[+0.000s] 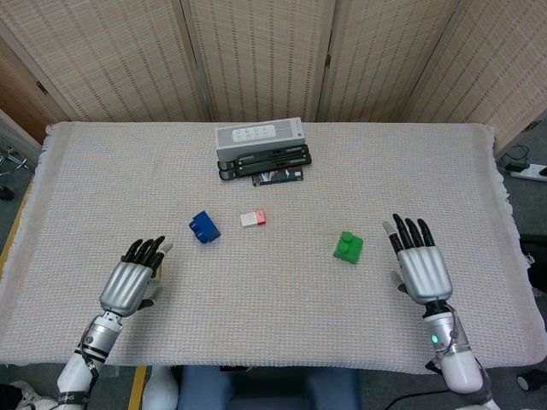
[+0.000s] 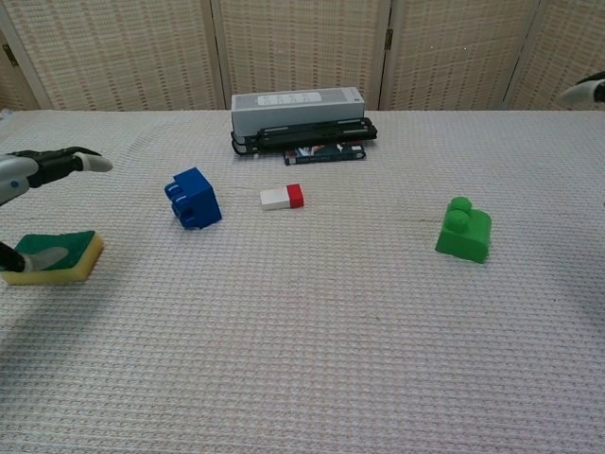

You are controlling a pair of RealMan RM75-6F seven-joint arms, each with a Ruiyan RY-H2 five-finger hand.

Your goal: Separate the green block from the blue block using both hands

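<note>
Nearest edge: left hand (image 1: 131, 284) low over the counter (image 1: 273, 333), fingers (image 1: 144, 249) spread and straight, holding nothing. Right hand (image 1: 421, 268) on the other side, palm down, fingers (image 1: 410, 231) spread, also holding nothing — in the chest view only a fingertip shows at the right edge. A green-topped yellow sponge (image 2: 55, 255) lies by the left hand, just under its thumb in the chest view.

Mid counter: blue block (image 1: 203, 226) sits alone, ahead of the left hand, clear of it. Green block (image 1: 348, 247) stands upright, studs up, left of the right hand, not touched. The two blocks are well apart, with a small red-and-white eraser (image 1: 253, 219) between them, nearer the blue one.

Far side: grey box (image 1: 260, 136) standing behind black flat items (image 1: 265, 161) — details too small to tell.
</note>
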